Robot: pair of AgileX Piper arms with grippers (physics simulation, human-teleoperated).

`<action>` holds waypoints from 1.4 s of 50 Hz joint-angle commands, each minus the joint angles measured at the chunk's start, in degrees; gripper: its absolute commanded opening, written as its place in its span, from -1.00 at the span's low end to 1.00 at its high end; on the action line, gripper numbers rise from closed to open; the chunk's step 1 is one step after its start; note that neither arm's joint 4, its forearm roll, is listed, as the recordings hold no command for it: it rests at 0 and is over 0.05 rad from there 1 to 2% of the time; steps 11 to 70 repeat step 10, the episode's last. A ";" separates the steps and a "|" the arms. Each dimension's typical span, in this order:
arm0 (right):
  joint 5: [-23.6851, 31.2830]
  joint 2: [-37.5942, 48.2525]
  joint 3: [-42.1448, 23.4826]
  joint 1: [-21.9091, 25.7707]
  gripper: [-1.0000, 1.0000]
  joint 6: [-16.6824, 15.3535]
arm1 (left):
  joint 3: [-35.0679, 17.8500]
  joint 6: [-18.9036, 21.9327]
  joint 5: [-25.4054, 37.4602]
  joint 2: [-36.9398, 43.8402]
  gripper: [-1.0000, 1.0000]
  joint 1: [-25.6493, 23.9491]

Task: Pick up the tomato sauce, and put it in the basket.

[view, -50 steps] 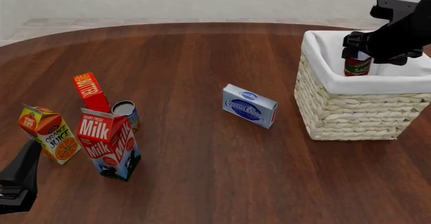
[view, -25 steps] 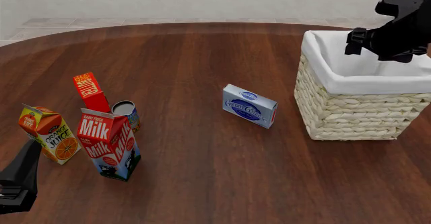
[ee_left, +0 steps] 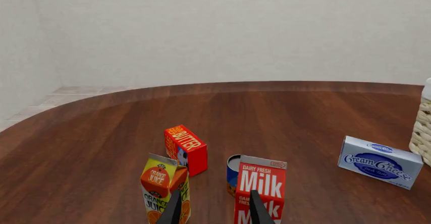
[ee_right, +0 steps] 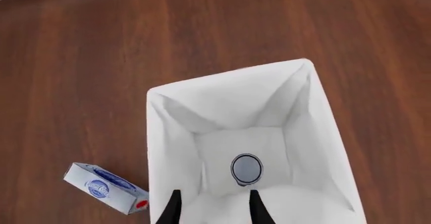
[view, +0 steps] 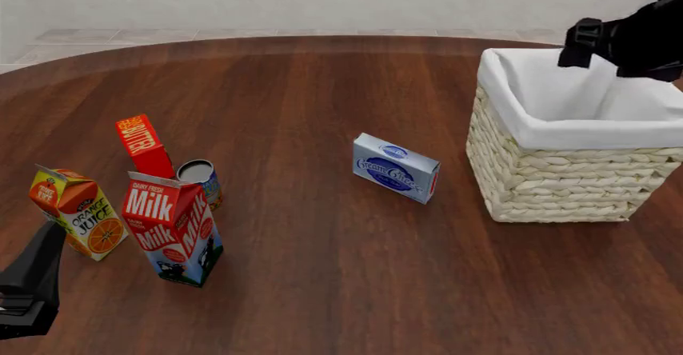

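The tomato sauce (ee_right: 246, 168) stands upright on the white-lined floor of the basket (view: 565, 175); only its silver-grey top shows in the right wrist view, and the front view hides it behind the basket wall. Nothing touches the can.

The right gripper (ee_right: 212, 209) hangs above the basket opening, clear of the rim. Its two dark fingertips (ee_right: 171, 210) stand apart with nothing between them. In the front view the right arm appears as a black mass at the upper right corner, over the basket's far side.

The left gripper (ee_left: 214, 211) sits low at the near left of the table (view: 320, 91). Its fingertips are spread, with empty space between them, and it holds nothing. In the left wrist view it points toward the carton group.

Other items on the wooden table:
- The cream cheese box (view: 396, 167), blue and white, lies near the table centre, to the left of the basket and apart from it.
- The milk carton (view: 175, 229), red and white, stands at the near left.
- The can with a bluish label (view: 200, 181) stands just behind the milk carton.
- The butter box (view: 144, 145), red and orange, lies beside that can.
- The orange juice carton (view: 77, 211) stands left of the milk carton, nearest the left gripper.
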 commanded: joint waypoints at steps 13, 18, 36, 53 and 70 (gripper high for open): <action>6.07 -14.79 4.86 2.62 1.00 0.92 | 0.00 0.02 0.00 0.00 1.00 0.00; 6.07 -14.79 4.86 2.62 1.00 0.92 | 0.00 0.02 0.00 0.00 1.00 0.00; 6.07 -14.79 4.86 2.62 1.00 0.92 | 0.00 0.02 0.00 0.00 1.00 0.00; 6.07 -14.79 4.86 2.62 1.00 0.92 | 0.00 0.02 0.00 0.00 1.00 0.00; 6.07 -14.79 4.86 2.62 1.00 0.92 | 0.00 0.02 0.00 0.00 1.00 0.00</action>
